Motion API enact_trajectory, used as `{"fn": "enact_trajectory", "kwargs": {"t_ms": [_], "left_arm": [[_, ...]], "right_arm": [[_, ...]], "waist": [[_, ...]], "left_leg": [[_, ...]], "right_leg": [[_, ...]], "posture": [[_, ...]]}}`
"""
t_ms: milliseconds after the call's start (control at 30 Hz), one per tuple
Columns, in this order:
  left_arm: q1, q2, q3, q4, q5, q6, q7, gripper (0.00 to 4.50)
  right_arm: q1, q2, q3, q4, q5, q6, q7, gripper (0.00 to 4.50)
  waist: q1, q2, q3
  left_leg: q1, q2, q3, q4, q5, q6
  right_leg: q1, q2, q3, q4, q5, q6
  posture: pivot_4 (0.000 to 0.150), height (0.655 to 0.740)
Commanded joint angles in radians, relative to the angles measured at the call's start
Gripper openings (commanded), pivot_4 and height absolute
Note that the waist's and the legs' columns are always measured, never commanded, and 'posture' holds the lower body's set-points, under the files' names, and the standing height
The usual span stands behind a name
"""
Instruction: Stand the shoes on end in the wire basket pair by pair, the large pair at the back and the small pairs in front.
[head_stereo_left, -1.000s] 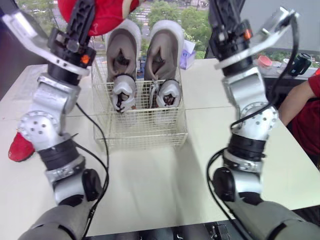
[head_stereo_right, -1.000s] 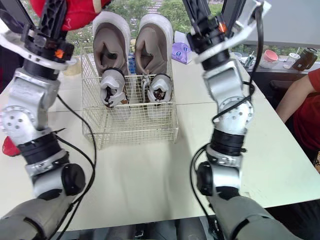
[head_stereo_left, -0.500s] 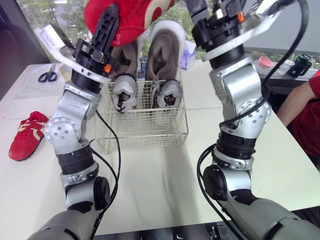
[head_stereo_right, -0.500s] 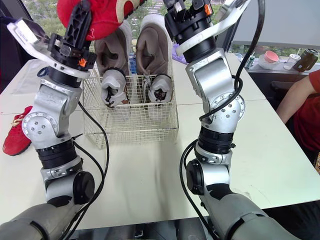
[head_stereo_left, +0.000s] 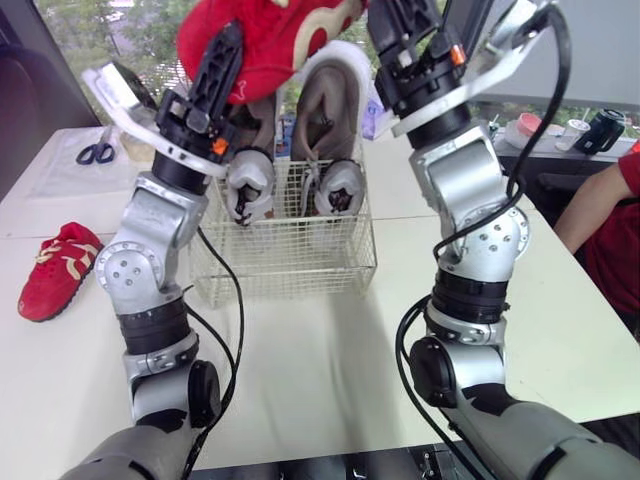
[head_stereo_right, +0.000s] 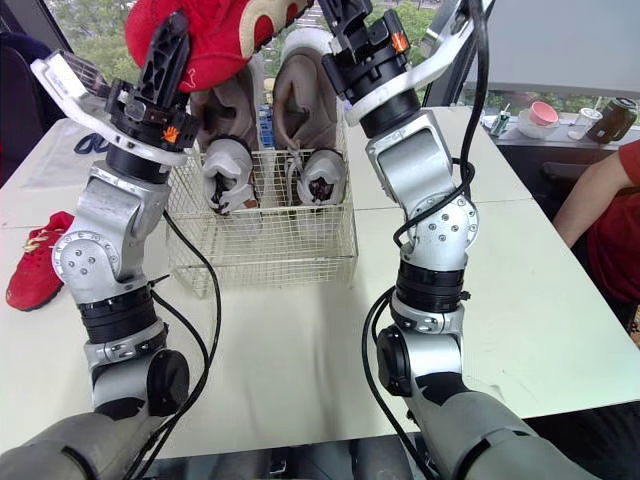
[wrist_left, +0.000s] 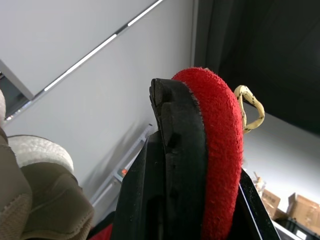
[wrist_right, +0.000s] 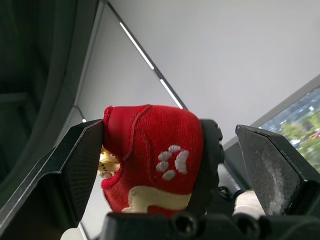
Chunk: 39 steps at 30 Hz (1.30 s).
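Note loose red shoe (head_stereo_left: 50, 272) on table (head_stereo_left: 320, 340), left of wire basket (head_stereo_left: 285, 262). Inside basket, confirm small grey pair (head_stereo_left: 250, 185) on end in front of large taupe pair (head_stereo_left: 328, 95). Above basket, find held red shoe (head_stereo_left: 270, 30) clamped in left end effector (head_stereo_left: 225, 50); observe right end effector (wrist_right: 170, 132) spread wide, straddling it unclamped. Step in hand, judged: red-pair placement. Next: close right end effector on held shoe, taking it over from left.

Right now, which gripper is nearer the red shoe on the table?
Left. The left gripper, raised over the basket's left edge with the other red shoe, is on the table shoe's side; the right gripper is over the basket's right edge.
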Motion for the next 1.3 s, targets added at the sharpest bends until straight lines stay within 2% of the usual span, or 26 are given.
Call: {"fn": "enact_trajectory", "kwargs": {"t_ms": [33,300,367,467,567,600,633,667,733,833,867,900,967,1067,1200,1300], "left_arm": [[0.008,0.011,-0.032,-0.072,-0.032,0.017,-0.03,0.2],[0.032,0.024,-0.063,-0.039,0.027,0.004,-0.027,0.2],[0.029,0.025,-0.059,-0.038,0.025,-0.003,-0.026,0.2],[0.028,0.029,-0.058,-0.039,0.031,-0.006,-0.027,0.2],[0.035,0.043,-0.063,-0.046,0.054,-0.003,-0.029,0.2],[0.042,0.052,-0.067,-0.047,0.062,0.004,-0.026,0.7],[0.048,0.061,-0.071,-0.05,0.07,0.01,-0.026,1.29],[0.059,0.072,-0.075,-0.062,0.069,0.02,-0.029,1.62],[0.08,0.091,-0.074,-0.092,0.052,0.034,-0.022,2.55],[0.119,0.13,-0.059,-0.149,0.035,0.038,0.019,4.16],[0.138,0.154,-0.051,-0.174,0.048,0.038,0.048,4.43],[0.155,0.169,-0.044,-0.195,0.051,0.035,0.084,4.43],[0.225,0.204,-0.022,-0.262,-0.019,0.04,0.139,4.43],[0.451,0.275,0.048,-0.441,-0.111,0.035,0.245,4.43],[0.612,0.398,0.118,-0.546,-0.147,0.006,0.33,4.43],[0.667,0.449,0.138,-0.563,-0.17,-0.021,0.351,4.43]], "right_arm": [[-0.015,-0.005,-0.006,0.003,-0.001,-0.01,0.002,4.48],[-0.016,-0.009,-0.011,-0.018,0.065,0.024,0.005,4.48],[-0.013,-0.014,-0.012,-0.022,0.07,0.029,0.006,3.93],[0.006,-0.01,0.001,-0.031,0.065,0.029,0.018,2.66],[0.016,-0.008,0.007,-0.04,0.069,0.03,0.019,1.66],[0.016,-0.01,0.007,-0.042,0.073,0.032,0.019,1.48],[0.015,-0.011,0.007,-0.044,0.076,0.033,0.017,1.47],[0.013,-0.014,0.008,-0.047,0.081,0.036,0.017,1.47],[0.009,-0.021,0.006,-0.054,0.091,0.043,0.018,1.47],[-0.009,-0.04,-0.007,-0.055,0.107,0.054,0.02,1.47],[-0.021,-0.053,-0.017,-0.049,0.115,0.057,0.024,1.47],[-0.035,-0.067,-0.027,-0.04,0.122,0.058,0.028,1.47],[-0.063,-0.119,-0.049,-0.021,0.123,0.062,0.063,1.47],[-0.112,-0.366,-0.109,0.085,0.102,0.135,0.291,1.47],[-0.148,-0.59,0.007,0.197,-0.047,0.181,0.629,1.47],[-0.168,-0.627,0.052,0.232,-0.114,0.179,0.765,1.47]], "waist": [[0.0,0.0,0.0],[0.0,0.0,0.0],[0.0,0.0,0.0],[0.0,0.0,0.0],[0.0,0.0,0.0],[0.0,0.0,0.0],[0.0,0.0,0.0],[0.0,0.0,0.0],[-0.002,0.0,0.0],[-0.002,0.0,0.0],[-0.002,0.0,0.0],[-0.002,0.001,0.0],[-0.002,0.001,0.0],[-0.001,0.001,0.001],[0.008,0.001,0.001],[-0.006,0.003,0.0]], "left_leg": [[0.0,0.0,0.0,0.0,0.0,0.0],[0.0,0.0,0.0,0.0,0.0,0.0],[0.0,0.0,0.0,0.0,0.0,0.0],[0.0,0.0,0.0,-0.001,0.0,0.0],[0.0,0.0,0.0,-0.001,0.0,0.0],[0.0,0.0,0.0,-0.001,0.0,0.0],[0.0,0.0,0.0,-0.001,0.0,0.0],[0.0,0.0,0.0,-0.001,0.0,0.0],[0.0,0.0,0.0,-0.001,0.0,0.0],[-0.001,0.001,0.0,-0.001,0.0,0.0],[-0.001,0.001,0.0,-0.001,0.0,0.0],[-0.001,0.001,0.0,-0.001,0.0,0.0],[-0.001,0.001,0.0,-0.001,0.0,0.0],[0.0,0.002,0.0,-0.002,-0.001,0.001],[-0.002,0.0,0.001,-0.002,-0.004,0.006],[-0.001,0.001,0.003,-0.003,-0.004,0.006]], "right_leg": [[0.0,0.0,0.0,0.0,0.0,0.0],[0.0,0.0,0.0,0.0,0.0,0.0],[0.0,0.0,0.0,-0.001,0.0,0.0],[0.0,0.0,0.0,-0.001,0.0,0.0],[0.0,0.0,0.0,-0.001,0.0,0.0],[0.0,0.0,0.0,-0.001,0.0,0.0],[0.0,0.0,0.0,-0.001,0.0,0.0],[0.0,0.0,0.0,-0.001,0.0,0.0],[0.0,0.0,0.0,-0.001,0.0,0.0],[-0.001,0.0,0.0,-0.001,0.0,0.0],[-0.001,0.0,0.0,-0.001,0.0,0.0],[-0.001,0.0,0.0,-0.001,0.0,0.0],[-0.001,0.0,0.0,-0.001,0.0,0.0],[-0.001,-0.002,0.0,-0.002,0.0,0.0],[0.0,-0.005,0.0,-0.008,-0.003,-0.004],[0.002,-0.004,0.0,-0.014,-0.002,-0.005]], "posture": [[0.15,0.74],[0.15,0.74],[0.15,0.74],[0.15,0.74],[0.15,0.74],[0.15,0.74],[0.15,0.74],[0.15,0.74],[0.15,0.74],[0.15,0.74],[0.15,0.74],[0.15,0.74],[0.15,0.74],[0.15,0.74],[0.15,0.74],[0.15,0.74]]}}
